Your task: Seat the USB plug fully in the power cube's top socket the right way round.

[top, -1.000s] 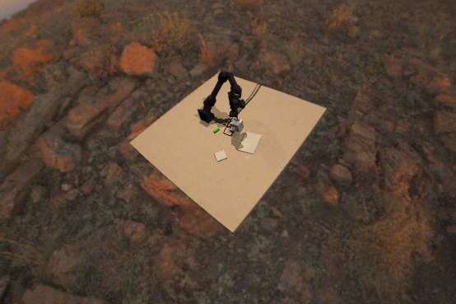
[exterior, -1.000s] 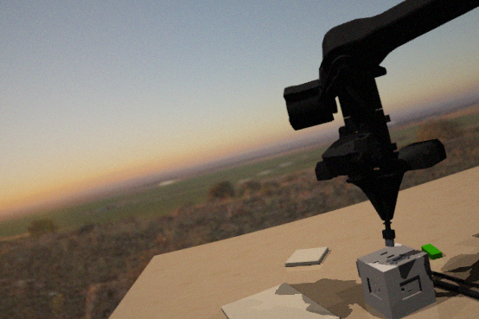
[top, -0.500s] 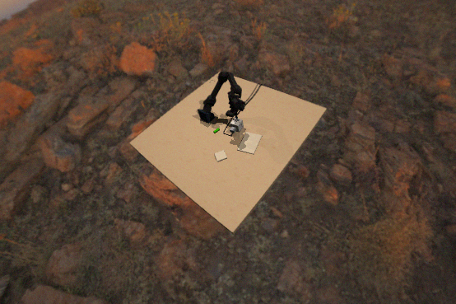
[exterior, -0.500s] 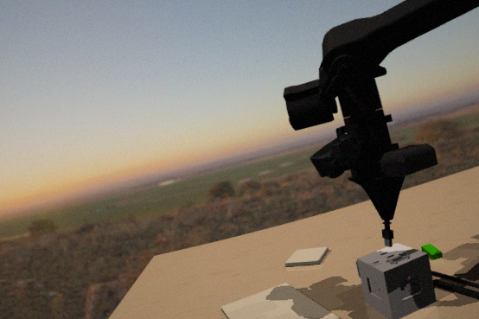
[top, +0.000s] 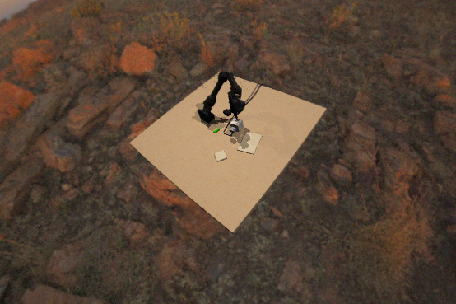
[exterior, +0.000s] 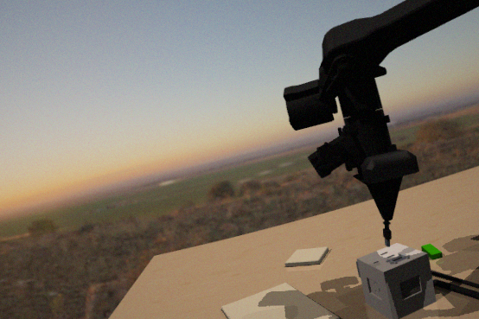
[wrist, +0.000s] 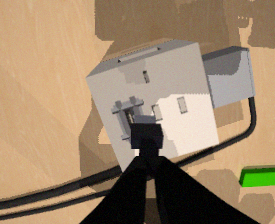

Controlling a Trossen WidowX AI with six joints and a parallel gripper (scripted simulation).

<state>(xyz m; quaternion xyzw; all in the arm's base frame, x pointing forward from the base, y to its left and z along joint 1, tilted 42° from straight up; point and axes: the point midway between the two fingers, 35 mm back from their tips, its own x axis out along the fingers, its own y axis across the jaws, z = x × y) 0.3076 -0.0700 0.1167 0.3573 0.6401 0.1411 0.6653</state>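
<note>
The grey power cube (top: 237, 125) (exterior: 380, 281) (wrist: 173, 65) stands on the table, with slots and a raised, bracketed socket (exterior: 398, 258) (wrist: 128, 105) on its top. My gripper (exterior: 386, 220) (wrist: 149, 164) points down and is shut on the black USB plug (exterior: 387, 232) (wrist: 147, 136). The plug hangs upright above the cube's top, out of the socket, with its metal end down. In the wrist view it covers part of the socket's near side. Which way round the plug is turned cannot be told. The socket's inside is mostly hidden.
A grey adapter (wrist: 231, 80) sticks out of the cube's side. Black cables (exterior: 454, 288) (wrist: 38, 197) run beside the cube. A green block (top: 216, 130) (exterior: 431, 251) (wrist: 262, 177), a small pale tile (top: 221, 156) (exterior: 307, 256) and a larger pale plate (top: 250, 143) (exterior: 251, 305) lie nearby.
</note>
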